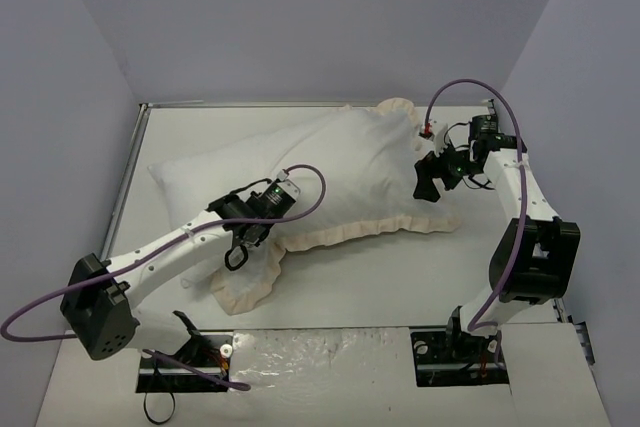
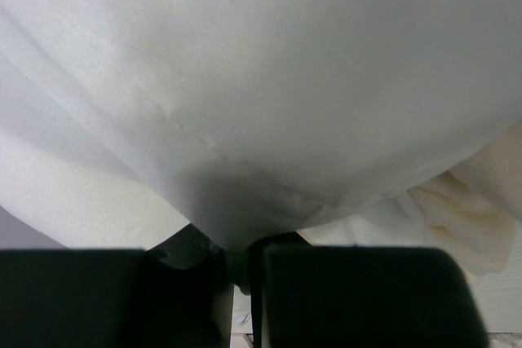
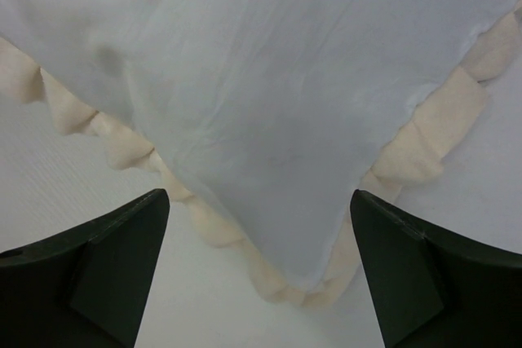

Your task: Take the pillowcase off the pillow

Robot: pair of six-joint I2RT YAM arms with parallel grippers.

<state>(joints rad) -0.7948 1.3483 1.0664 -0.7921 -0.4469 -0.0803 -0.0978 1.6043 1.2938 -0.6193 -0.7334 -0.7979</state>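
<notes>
The pillowcase lies white face up across the table, with a cream frill along its near edge and right end. The pillow fills it; a plain white frill-less end shows at the far left. My left gripper is at the near-left corner, shut on a fold of the white fabric in the left wrist view. My right gripper is open and empty, just above the pillowcase's right frilled corner, its fingers apart on either side.
A loose flap of cream frill lies on the table below the left gripper. A raised metal rim runs along the table's left and far sides. Grey walls enclose the table. Bare tabletop lies between the pillow and the arm bases.
</notes>
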